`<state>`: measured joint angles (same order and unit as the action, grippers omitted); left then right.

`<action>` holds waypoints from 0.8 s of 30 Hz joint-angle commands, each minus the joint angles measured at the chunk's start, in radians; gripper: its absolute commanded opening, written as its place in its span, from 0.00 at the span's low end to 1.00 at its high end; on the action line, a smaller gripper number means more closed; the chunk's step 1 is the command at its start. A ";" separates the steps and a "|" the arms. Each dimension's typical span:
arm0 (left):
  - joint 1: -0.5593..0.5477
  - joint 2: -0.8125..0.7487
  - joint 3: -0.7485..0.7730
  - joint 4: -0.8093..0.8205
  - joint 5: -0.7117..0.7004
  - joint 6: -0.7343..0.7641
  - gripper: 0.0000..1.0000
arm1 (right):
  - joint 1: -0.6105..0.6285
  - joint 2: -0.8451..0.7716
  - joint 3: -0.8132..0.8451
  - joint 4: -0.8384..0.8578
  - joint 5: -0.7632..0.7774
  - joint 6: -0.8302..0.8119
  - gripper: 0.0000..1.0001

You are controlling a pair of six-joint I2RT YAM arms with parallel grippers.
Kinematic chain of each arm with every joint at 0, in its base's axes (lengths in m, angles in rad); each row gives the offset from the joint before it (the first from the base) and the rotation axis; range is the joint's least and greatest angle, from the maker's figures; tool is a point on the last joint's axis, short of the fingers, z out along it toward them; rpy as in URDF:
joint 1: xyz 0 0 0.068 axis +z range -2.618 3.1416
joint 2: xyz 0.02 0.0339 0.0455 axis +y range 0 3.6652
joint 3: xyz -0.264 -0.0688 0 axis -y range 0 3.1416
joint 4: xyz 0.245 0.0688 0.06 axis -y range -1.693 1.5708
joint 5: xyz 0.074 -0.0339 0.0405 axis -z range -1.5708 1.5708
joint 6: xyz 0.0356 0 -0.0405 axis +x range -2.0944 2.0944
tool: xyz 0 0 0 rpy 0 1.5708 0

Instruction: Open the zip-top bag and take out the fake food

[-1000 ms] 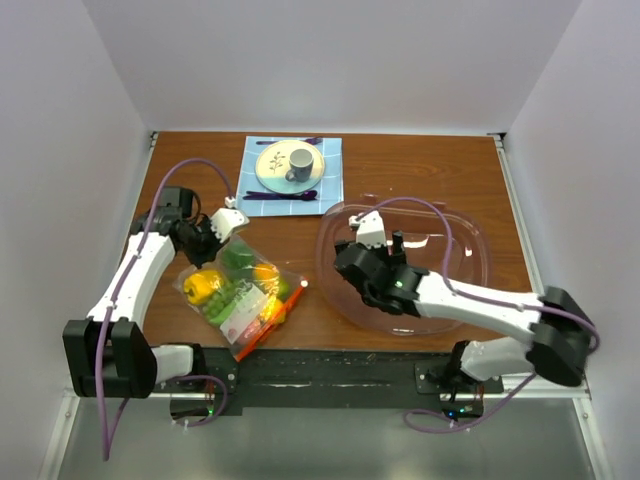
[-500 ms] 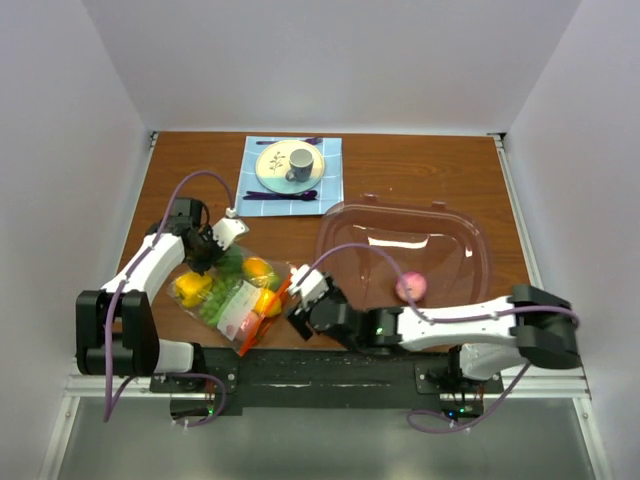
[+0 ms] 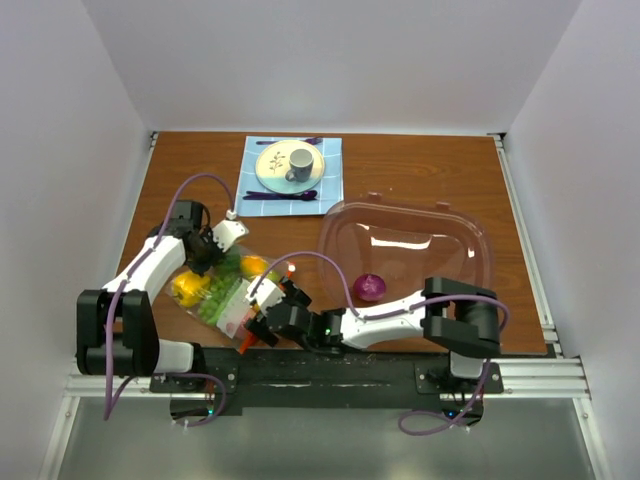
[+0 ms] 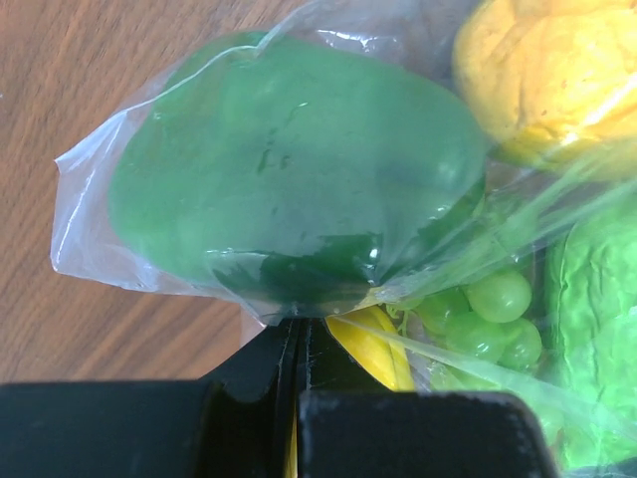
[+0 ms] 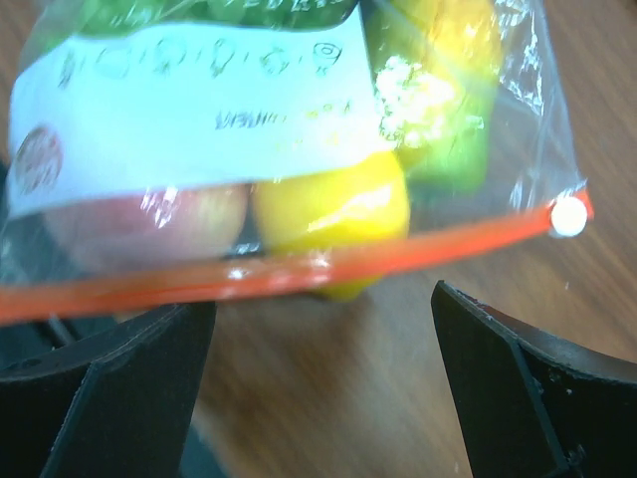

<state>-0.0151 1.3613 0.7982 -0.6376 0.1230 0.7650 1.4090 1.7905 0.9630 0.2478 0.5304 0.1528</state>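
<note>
The zip-top bag (image 3: 222,297) lies at the near left of the table, with the fake food inside it. In the left wrist view I see a green pepper (image 4: 299,179), green grapes (image 4: 493,309) and a yellow fruit (image 4: 537,70) through the plastic. My left gripper (image 3: 207,254) is shut on the bag's far corner (image 4: 289,309). My right gripper (image 3: 264,305) is open, its fingers (image 5: 109,388) just outside the orange zipper strip (image 5: 299,274). The strip's white slider (image 5: 567,215) is at its right end. A pink-purple fruit (image 3: 370,287) lies in the bowl.
The large clear pinkish bowl (image 3: 480,250) stands on the right. A blue mat (image 3: 255,195) at the back holds a round plate, a grey cup (image 3: 299,163) and purple cutlery. The right arm stretches along the table's near edge.
My right gripper has moved from over the bowl, left and nearer, to the bag's zipper edge. A pink-purple fruit now lies in the bowl. The left gripper has drawn the bag slightly left.
</note>
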 commanded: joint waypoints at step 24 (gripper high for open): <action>-0.066 -0.021 -0.060 0.036 -0.060 0.031 0.00 | -0.051 0.028 0.084 0.055 -0.132 -0.010 0.05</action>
<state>-0.0753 1.3437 0.7788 -0.6701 0.1253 0.8268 1.3254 1.9747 1.1156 0.2943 0.3916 0.1204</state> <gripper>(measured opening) 0.013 0.630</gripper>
